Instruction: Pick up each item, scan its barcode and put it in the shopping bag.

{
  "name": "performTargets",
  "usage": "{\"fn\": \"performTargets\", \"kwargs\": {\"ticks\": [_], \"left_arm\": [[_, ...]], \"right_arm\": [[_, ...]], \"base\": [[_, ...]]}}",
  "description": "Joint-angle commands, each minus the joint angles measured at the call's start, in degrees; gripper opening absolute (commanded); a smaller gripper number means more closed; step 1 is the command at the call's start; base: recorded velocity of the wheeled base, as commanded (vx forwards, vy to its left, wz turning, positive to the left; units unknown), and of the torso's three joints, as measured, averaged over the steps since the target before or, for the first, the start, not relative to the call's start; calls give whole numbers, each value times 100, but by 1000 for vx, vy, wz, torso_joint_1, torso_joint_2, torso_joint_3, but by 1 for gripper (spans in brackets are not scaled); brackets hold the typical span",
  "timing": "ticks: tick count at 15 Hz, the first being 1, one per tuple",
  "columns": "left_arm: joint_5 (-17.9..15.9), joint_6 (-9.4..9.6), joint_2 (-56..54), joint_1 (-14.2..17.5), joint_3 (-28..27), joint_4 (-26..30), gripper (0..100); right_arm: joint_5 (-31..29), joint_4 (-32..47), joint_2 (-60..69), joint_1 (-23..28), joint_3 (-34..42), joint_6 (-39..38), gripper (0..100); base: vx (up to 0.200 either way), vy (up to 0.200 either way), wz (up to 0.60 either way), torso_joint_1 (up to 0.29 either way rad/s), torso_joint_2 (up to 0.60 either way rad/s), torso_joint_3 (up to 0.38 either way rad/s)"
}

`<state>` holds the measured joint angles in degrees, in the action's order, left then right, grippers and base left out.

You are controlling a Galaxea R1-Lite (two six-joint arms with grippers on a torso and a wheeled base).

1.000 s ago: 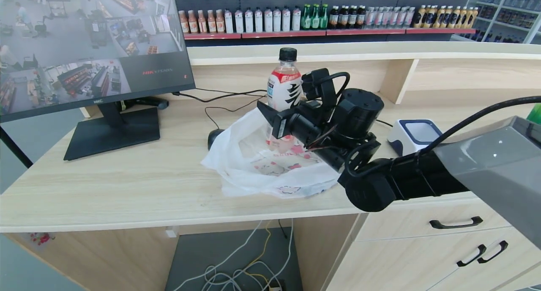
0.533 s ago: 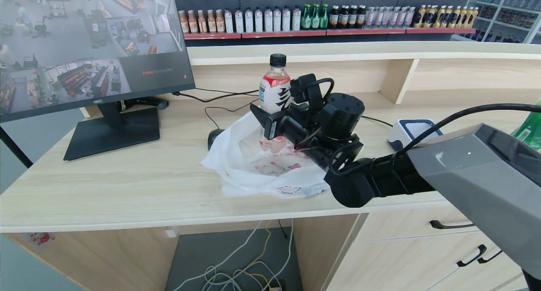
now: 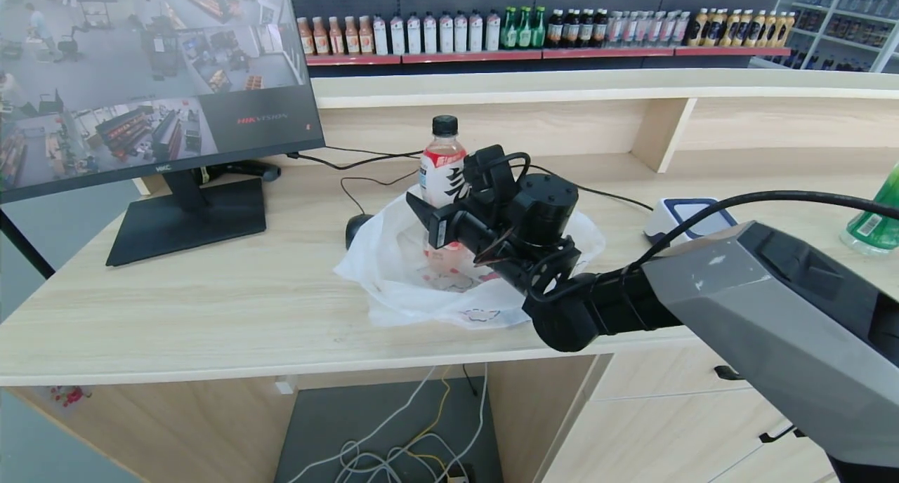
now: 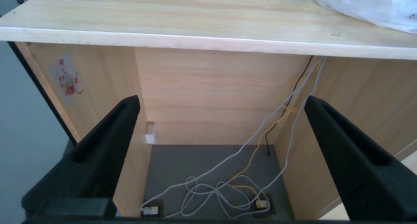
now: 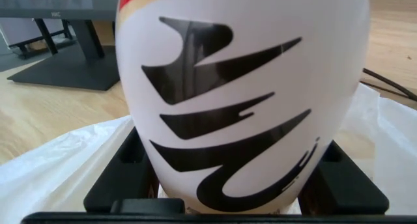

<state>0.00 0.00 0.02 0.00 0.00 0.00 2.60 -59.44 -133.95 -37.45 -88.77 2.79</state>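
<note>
As the right claw, pinching the bottle, has sunk lower over the last second, the bottle now stands mid-frame in the shopping bag on the tabletop; release looks near. The left claw hangs spread.
</note>
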Motion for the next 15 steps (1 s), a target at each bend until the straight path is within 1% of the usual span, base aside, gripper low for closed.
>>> {"fn": "performTargets", "kwargs": {"ticks": [1, 15], "left_arm": [[0, 0, -2, 0, 0, 0, 100], [0, 0, -2, 0, 0, 0, 100]], "right_arm": [[4, -6, -79, -8, 9, 20, 0], [13, -138, -140, -34, 123, 55, 0]], "base": [[0, 0, 0, 0, 0, 0], [0, 0, 0, 0, 0, 0]]}}
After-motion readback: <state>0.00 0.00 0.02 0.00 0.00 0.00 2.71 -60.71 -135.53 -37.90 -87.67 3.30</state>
